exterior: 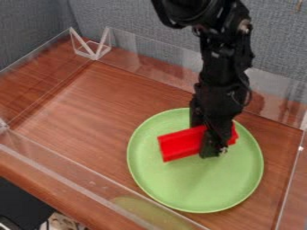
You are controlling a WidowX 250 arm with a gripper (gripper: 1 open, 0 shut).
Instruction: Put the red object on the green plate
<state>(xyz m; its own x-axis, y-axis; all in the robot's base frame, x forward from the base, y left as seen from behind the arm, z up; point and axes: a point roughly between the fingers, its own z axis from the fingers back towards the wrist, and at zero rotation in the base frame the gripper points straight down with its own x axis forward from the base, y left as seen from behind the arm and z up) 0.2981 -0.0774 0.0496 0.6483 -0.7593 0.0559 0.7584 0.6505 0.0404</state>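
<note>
Red block over the green plate, gripped near its middle by the hand.

The bench (pixel 84 99) is bare brown wood inside low clear walls (pixel 48 175), with a small clear wire stand (pixel 92 42) far behind and to the left of the hand, so nothing crowds the work. The green plate (pixel 222 189) lies right under the hand, wide and flat with a shallow rim, an easy target. The red block (pixel 182 144) sticks out to the left of the hand (pixel 221 144), inside the plate's rim; it looks stiff, light and solid, with flat sides that suit a pinch across its width. The hand points down and seems clamped around the block a little right of its middle, though its tips are partly hidden. Whether the block rests on the plate or hangs just above it I cannot tell.
</note>
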